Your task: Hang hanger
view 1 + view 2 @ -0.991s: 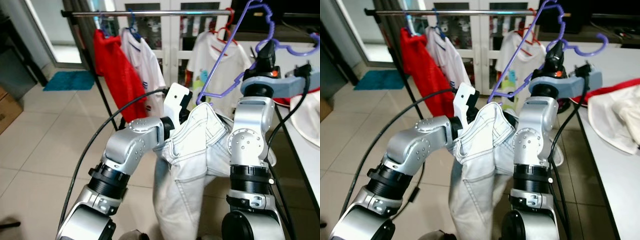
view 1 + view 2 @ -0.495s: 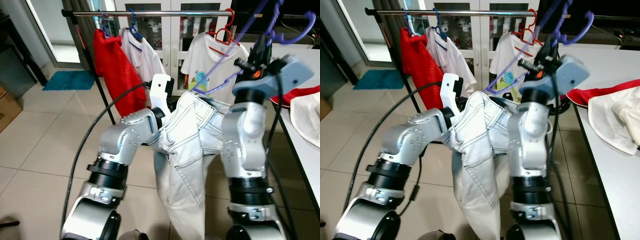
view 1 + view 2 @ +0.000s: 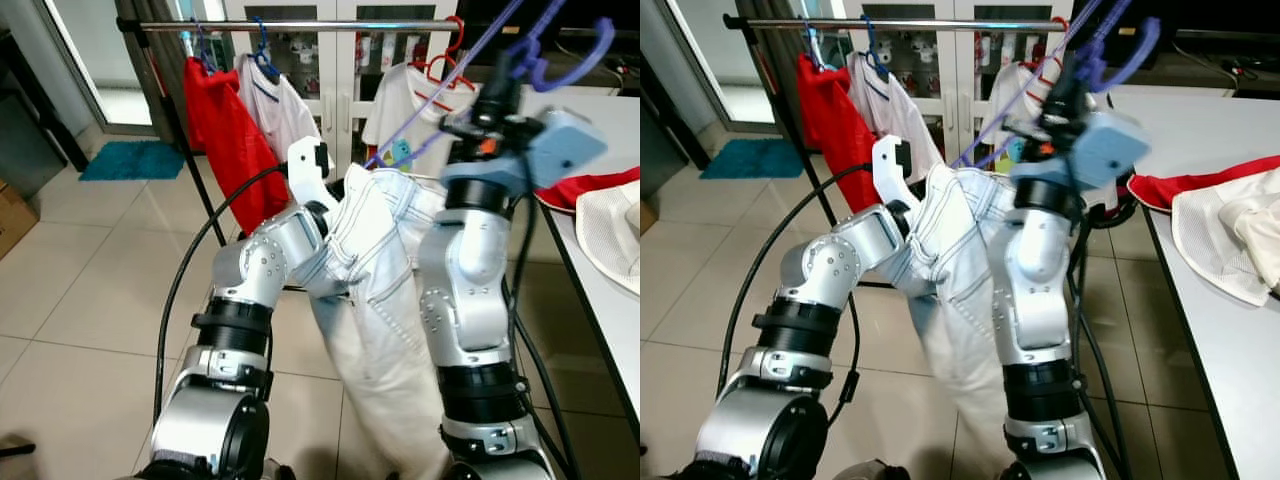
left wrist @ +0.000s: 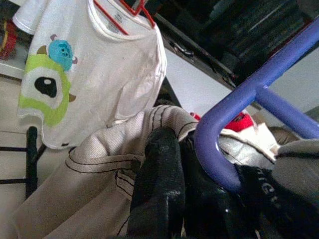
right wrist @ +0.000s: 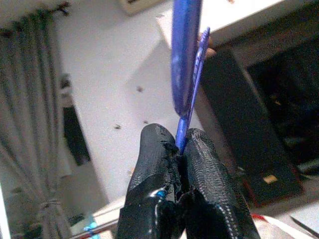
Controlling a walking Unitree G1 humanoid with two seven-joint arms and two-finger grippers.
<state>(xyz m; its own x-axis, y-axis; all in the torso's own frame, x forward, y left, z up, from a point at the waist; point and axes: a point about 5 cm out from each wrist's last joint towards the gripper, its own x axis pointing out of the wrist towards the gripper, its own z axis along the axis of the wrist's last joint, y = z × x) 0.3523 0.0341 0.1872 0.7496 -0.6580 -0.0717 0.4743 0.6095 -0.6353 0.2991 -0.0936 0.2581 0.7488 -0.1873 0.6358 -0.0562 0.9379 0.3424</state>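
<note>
Both arms swung left | right tool [image 5: 180, 144] raised, clamping purple hanger [image 5: 185, 59] | left tool [image 4: 172, 164] pinching jeans [image 3: 375, 260]

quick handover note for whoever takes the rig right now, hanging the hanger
Right pincer: shut on the purple hanger, raised high in front of the clothes rail.
Left pincer: shut on the pale jeans beside the hanger's lower bar.
Jeans are held up by the left pincer, hanging between both arms.
Rail already carries a red shirt and two white shirts.
Done: hanger and jeans each lifted.
Left: get the jeans on the hanger, hook it over the rail, release both.
</note>
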